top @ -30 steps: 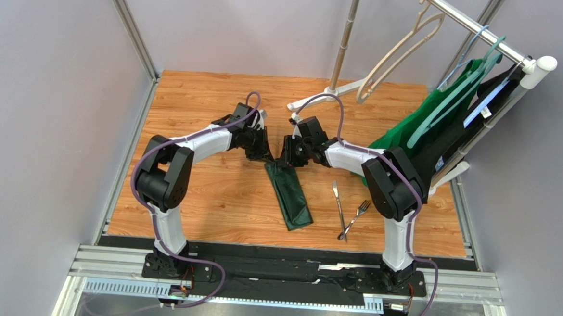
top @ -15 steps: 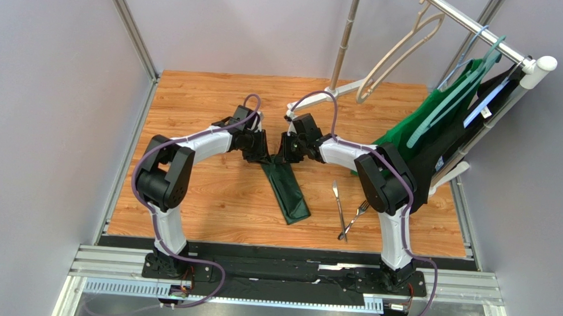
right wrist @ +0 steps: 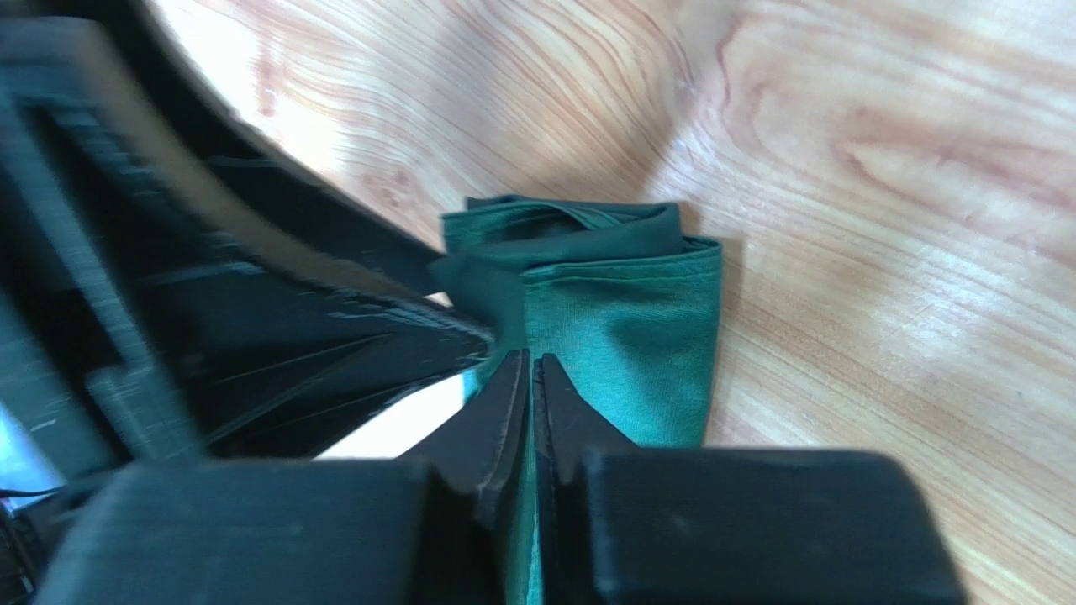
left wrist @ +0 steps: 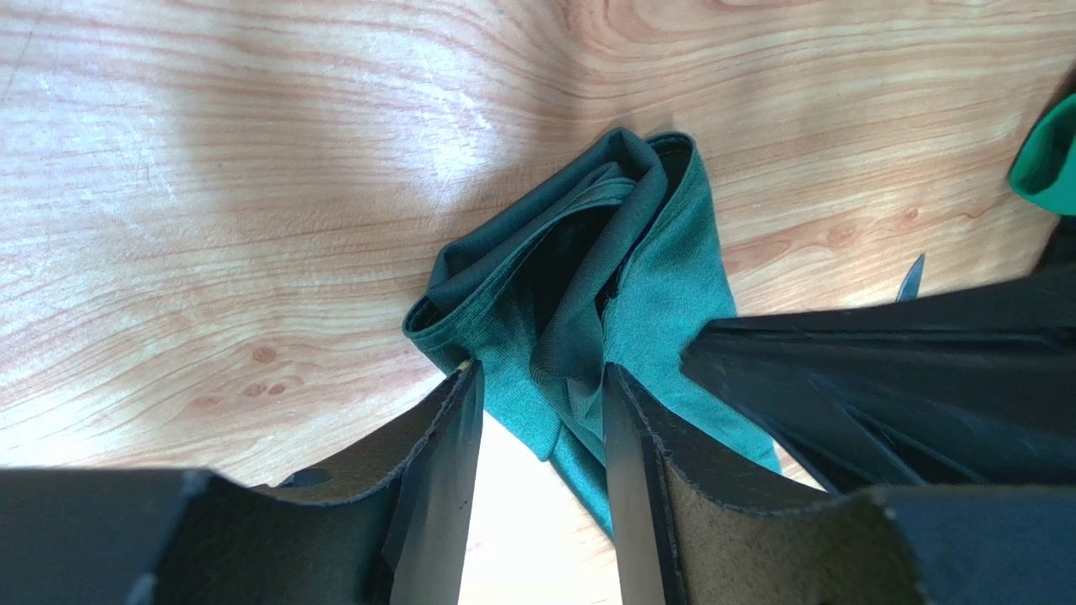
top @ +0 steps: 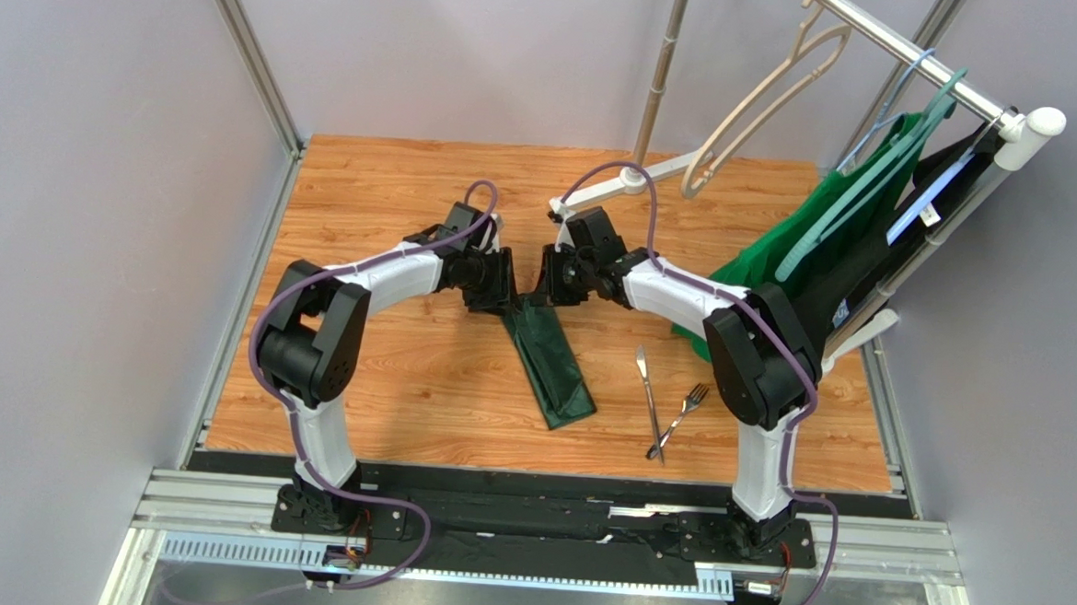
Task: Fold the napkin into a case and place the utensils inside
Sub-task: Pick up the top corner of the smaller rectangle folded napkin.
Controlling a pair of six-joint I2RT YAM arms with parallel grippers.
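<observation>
The dark green napkin (top: 554,373) lies as a narrow folded strip slanting from the table's middle towards the near edge. Both grippers meet at its far, bunched end (left wrist: 657,265). My left gripper (left wrist: 543,378) stands open, its fingers straddling a loose fold of the cloth. My right gripper (right wrist: 532,363) is shut, with nothing between its fingers. From above, the left gripper (top: 507,298) and right gripper (top: 545,292) sit almost tip to tip. The utensils, a knife (top: 647,380) and a fork (top: 684,407), lie crossed to the right of the napkin.
A brighter green garment (top: 838,249) on a teal hanger droops from a white rack at the right, close behind my right arm. A beige hanger (top: 762,107) and the rack's post (top: 660,74) stand at the back. Grey walls enclose the wooden table (top: 370,197).
My left gripper has opened and let go of the cloth. My right gripper has shut and risen above the napkin's far end, and that end has shifted slightly away from me.
</observation>
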